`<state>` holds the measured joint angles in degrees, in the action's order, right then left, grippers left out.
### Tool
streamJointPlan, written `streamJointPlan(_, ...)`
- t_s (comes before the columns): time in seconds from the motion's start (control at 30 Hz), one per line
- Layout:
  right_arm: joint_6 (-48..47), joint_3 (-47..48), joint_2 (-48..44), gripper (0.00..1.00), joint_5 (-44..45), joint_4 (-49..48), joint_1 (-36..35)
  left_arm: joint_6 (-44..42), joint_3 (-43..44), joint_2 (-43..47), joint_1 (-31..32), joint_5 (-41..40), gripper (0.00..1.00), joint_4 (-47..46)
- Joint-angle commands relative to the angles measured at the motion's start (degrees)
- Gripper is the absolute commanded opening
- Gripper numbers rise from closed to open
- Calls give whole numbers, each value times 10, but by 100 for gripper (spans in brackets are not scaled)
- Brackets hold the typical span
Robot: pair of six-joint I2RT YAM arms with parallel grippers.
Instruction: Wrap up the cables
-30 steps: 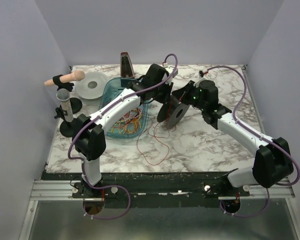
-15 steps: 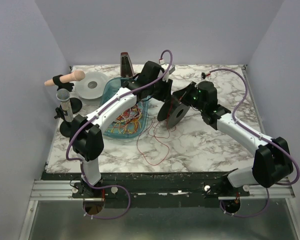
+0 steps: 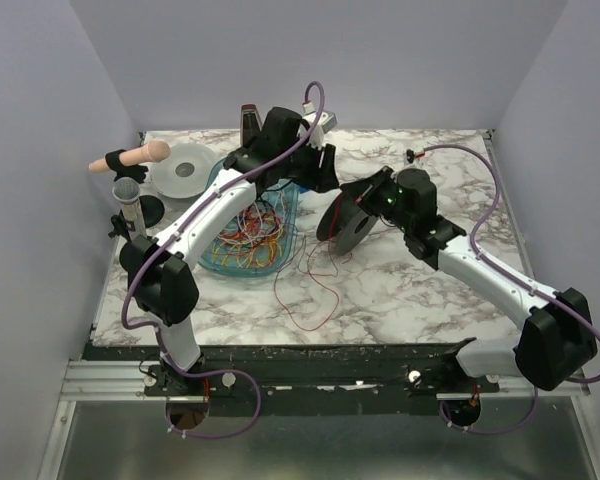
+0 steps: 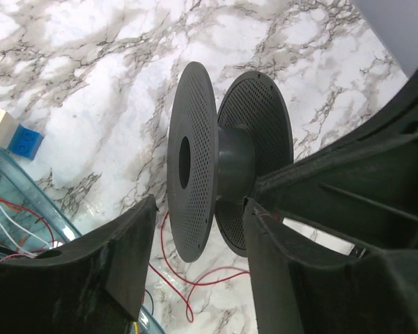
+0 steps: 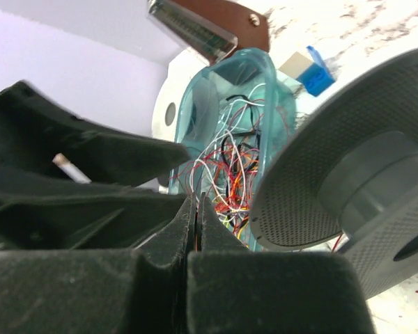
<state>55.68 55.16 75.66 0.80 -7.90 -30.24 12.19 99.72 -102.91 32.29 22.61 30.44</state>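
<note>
A black perforated spool (image 3: 348, 222) stands on its rims mid-table; it also shows in the left wrist view (image 4: 195, 139) and the right wrist view (image 5: 348, 174). A loose red cable (image 3: 315, 290) trails from it over the marble (image 4: 188, 275). A tangle of red, yellow and white cables (image 3: 250, 235) lies in the blue tray (image 3: 220, 262), seen too in the right wrist view (image 5: 237, 160). My left gripper (image 3: 325, 170) is open and empty, back-left of the spool (image 4: 198, 209). My right gripper (image 3: 365, 195) is shut beside the spool's top, a thin red line in its seam (image 5: 196, 202).
A white reel (image 3: 185, 170), a brown metronome (image 3: 252, 125), a peach handle on a stand (image 3: 140, 155) and a metal cylinder on a black base (image 3: 130, 210) stand at the back left. Blue and cream blocks (image 4: 14, 136) lie beside the tray's far end.
My left arm has risen a little, over the tray's far end. The spool and my right gripper have barely moved.
</note>
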Motion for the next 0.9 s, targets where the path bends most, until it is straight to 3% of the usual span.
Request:
streamJointPlan(0.0,85,-22,4,1,72,-25,0,-38,-16,35,-9,54,64,-19)
streamJointPlan(0.2,149,0,9,1,156,20,-17,-88,-31,26,-8,94,75,-55)
streamJointPlan(0.4,147,-8,5,1,242,75,-17,-145,-46,1,3,117,91,-92)
streamJointPlan(0.57,130,10,26,1,241,99,-11,-159,-14,-37,3,98,90,-98)
streamJointPlan(0.87,126,43,68,1,226,136,-7,-150,6,-82,10,86,79,-105)
